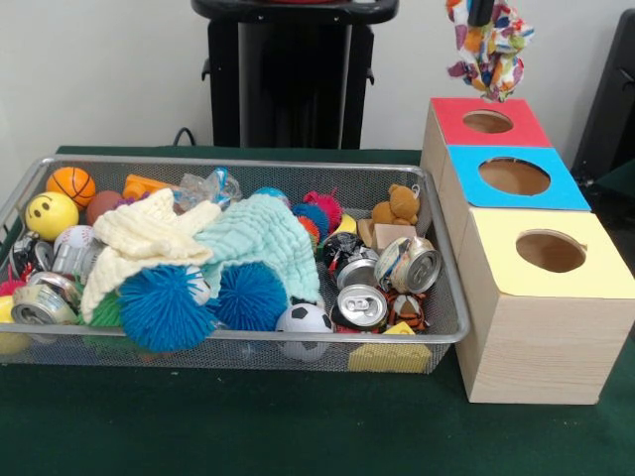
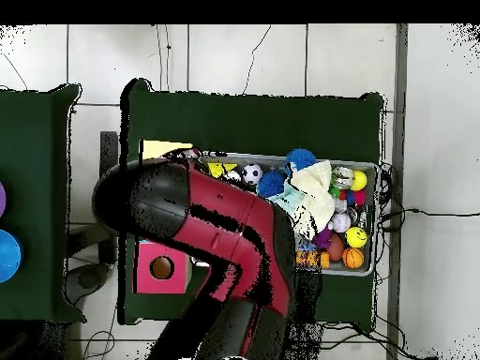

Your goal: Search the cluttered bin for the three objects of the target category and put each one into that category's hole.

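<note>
A fabric bundle [image 1: 488, 50] patched white, pink, blue, yellow and green hangs in the air at the top right. My gripper [image 1: 481, 12] shows only as a dark tip at the top edge, shut on the bundle's top. The bundle hangs high up near the yellow-faced box. The yellow-faced box's hole [image 1: 551, 251] is nearest the camera. The wire mesh bin [image 1: 248, 162] lies to the left, and I see no other such bundle in it. In the overhead view my arm [image 2: 216, 234] hides the gripper and the bundle.
The blue-faced box [image 1: 571, 188] stands between the red and yellow ones. The bin holds cream [image 1: 149, 238] and mint [image 1: 260, 243] knitted cloths, blue spiky balls [image 1: 164, 307], cans [image 1: 359, 305], a soccer ball [image 1: 303, 319], a teddy bear [image 1: 400, 205] and a smiley ball [image 1: 51, 214]. The pedestal [image 1: 288, 84] stands behind.
</note>
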You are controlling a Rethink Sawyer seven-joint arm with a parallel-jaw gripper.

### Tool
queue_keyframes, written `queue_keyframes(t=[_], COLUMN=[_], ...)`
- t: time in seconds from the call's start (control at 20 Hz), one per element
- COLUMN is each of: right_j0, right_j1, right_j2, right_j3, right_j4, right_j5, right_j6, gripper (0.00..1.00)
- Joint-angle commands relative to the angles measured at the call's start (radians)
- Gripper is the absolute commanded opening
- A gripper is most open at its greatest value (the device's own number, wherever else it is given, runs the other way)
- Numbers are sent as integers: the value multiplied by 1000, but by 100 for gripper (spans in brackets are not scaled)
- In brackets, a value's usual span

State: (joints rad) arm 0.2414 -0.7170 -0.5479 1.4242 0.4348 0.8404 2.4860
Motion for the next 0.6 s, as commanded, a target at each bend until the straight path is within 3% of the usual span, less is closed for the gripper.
queue_keyframes(t=[0.05,0.6], right_j0=[4,-28], right_j1=[82,114], right_j2=[67,69], right_j3=[-50,-95], right_j4=[32,27], right_j5=[78,64], right_j6=[287,231], gripper=[0,0])
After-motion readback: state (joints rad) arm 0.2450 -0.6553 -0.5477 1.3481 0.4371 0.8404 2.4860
